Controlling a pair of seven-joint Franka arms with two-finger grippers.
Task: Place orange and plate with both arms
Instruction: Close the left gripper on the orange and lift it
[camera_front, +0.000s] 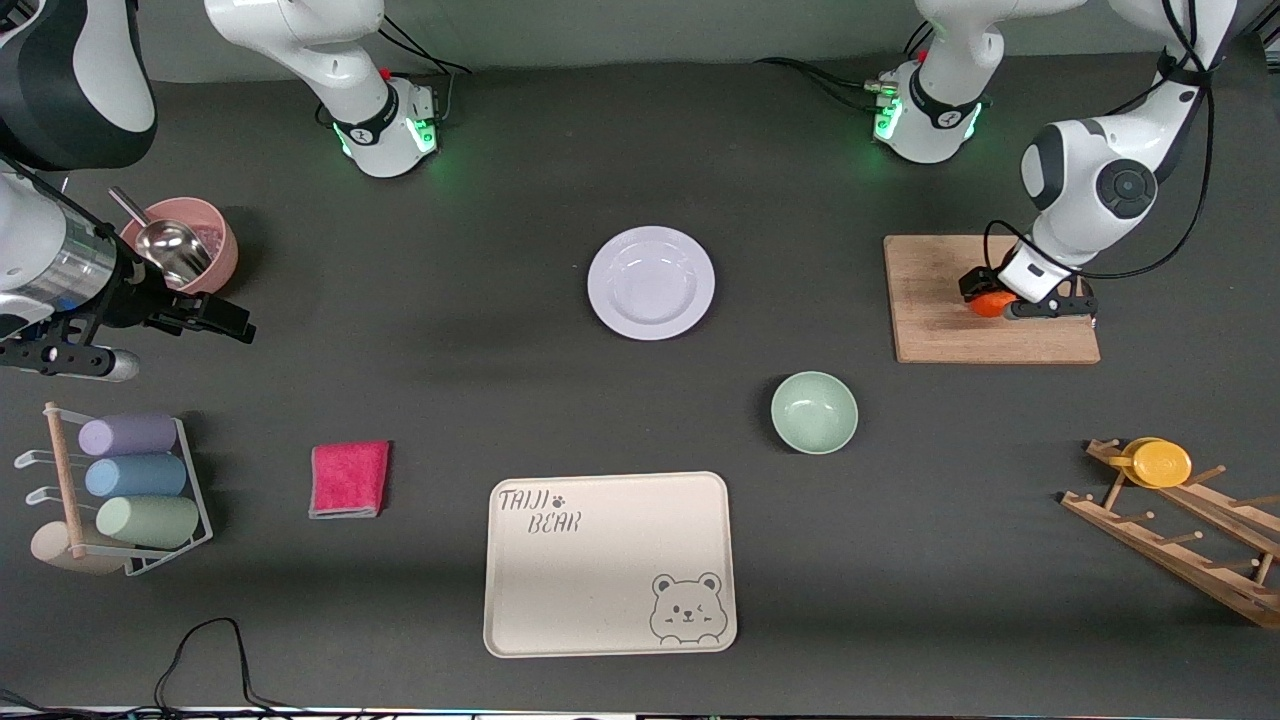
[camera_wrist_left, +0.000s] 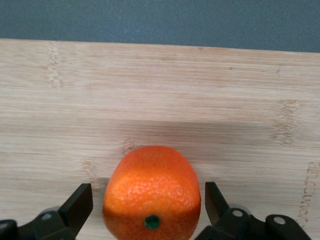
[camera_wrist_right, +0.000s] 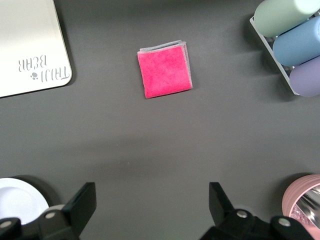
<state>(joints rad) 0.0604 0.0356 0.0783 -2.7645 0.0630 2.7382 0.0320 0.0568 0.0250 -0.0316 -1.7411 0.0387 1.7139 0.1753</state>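
Left end effector (camera_wrist_left: 149, 212) released, straddling orange (camera_wrist_left: 151, 192) on board (camera_front: 940, 340) | right end effector (camera_wrist_right: 152, 210) released, waiting | plate (camera_front: 651, 283) untouched | nothing placed yet

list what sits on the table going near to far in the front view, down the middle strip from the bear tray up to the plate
rectangular beige bear tray → small mint-green bowl → round pale lavender-white plate
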